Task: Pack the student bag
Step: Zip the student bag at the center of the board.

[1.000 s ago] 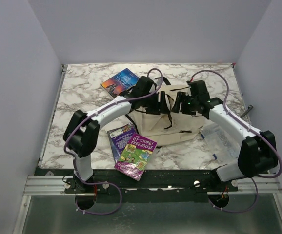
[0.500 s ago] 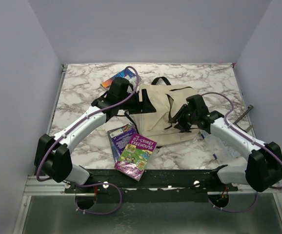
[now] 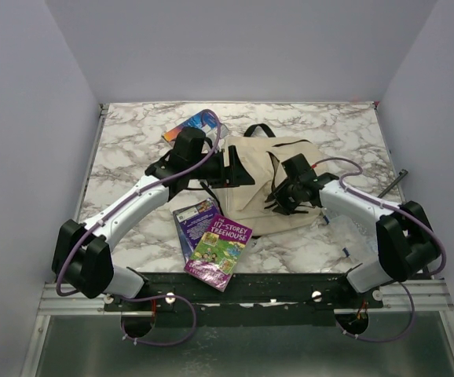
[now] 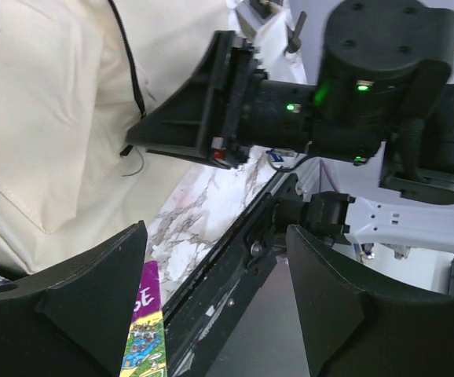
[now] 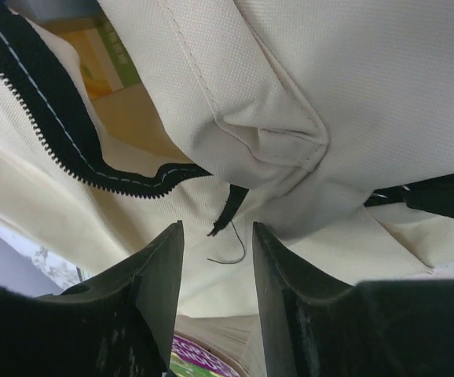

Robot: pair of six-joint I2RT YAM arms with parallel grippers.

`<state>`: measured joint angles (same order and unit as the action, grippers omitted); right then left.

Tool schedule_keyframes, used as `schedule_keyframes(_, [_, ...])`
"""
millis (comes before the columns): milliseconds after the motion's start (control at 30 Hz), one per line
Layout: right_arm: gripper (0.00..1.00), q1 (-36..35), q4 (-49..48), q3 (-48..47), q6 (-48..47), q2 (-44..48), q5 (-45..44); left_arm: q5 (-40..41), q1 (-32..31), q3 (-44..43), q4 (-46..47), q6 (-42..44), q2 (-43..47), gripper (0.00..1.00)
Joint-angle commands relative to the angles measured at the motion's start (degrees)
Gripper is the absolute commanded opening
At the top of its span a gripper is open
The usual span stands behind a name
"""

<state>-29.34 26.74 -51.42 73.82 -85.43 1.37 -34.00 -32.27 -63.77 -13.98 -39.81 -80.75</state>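
Observation:
The cream student bag (image 3: 278,169) lies flat mid-table with its black straps up. My left gripper (image 3: 239,174) is open and empty at the bag's left edge. In the left wrist view (image 4: 215,306) its jaws stand wide apart, with the bag (image 4: 46,118) at upper left. My right gripper (image 3: 280,192) is over the bag's near right part. In the right wrist view (image 5: 215,236) its jaws are narrowly open just short of a black zipper pull (image 5: 228,206). The black zipper (image 5: 70,141) gapes, and something yellow-green (image 5: 105,59) shows inside.
A purple Treehouse book (image 3: 219,250) lies on a second book (image 3: 189,218) near the front edge. A blue-orange book (image 3: 195,123) lies at the back left behind my left arm. A clear plastic box (image 3: 353,228) lies at the right under my right arm.
My left arm rose and my right arm came down as they drew apart from over the bag's middle. My right gripper then shifted a little left along the bag's near edge.

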Motion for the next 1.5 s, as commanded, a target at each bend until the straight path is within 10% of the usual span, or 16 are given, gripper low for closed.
schedule_keyframes(0, [0.44, -1.68, 2.86, -2.86, 3.81, -3.68, -5.50, -3.26, -0.20, 0.74, 2.69, -1.30, 2.26, 0.73])
schedule_keyframes(300, [0.31, -2.11, 5.26, -4.44, 8.38, -7.13, -11.47, -3.41, -0.27, 1.61, 3.64, -1.67, 2.66, 0.73])
schedule_keyframes(467, [0.01, -2.22, 7.50, -7.55, 6.98, -6.71, -11.32, -0.52, -0.97, 2.96, 4.08, -0.89, 2.91, 0.72])
schedule_keyframes(1033, [0.01, -1.34, 8.73, -17.56, 1.43, -6.91, -1.72, 15.17, -10.62, 19.33, 27.59, -8.41, 1.46, 0.65])
schedule_keyframes(1233, [0.01, 1.44, 8.33, -17.67, 3.56, -7.01, 5.22, 30.11, -18.43, 17.63, 28.22, -0.05, -0.27, 0.69])
schedule_keyframes(1467, [0.01, 3.69, 9.17, -18.13, 6.24, -7.27, 9.89, 53.76, -32.34, 15.75, 32.84, 29.36, -6.87, 0.76])
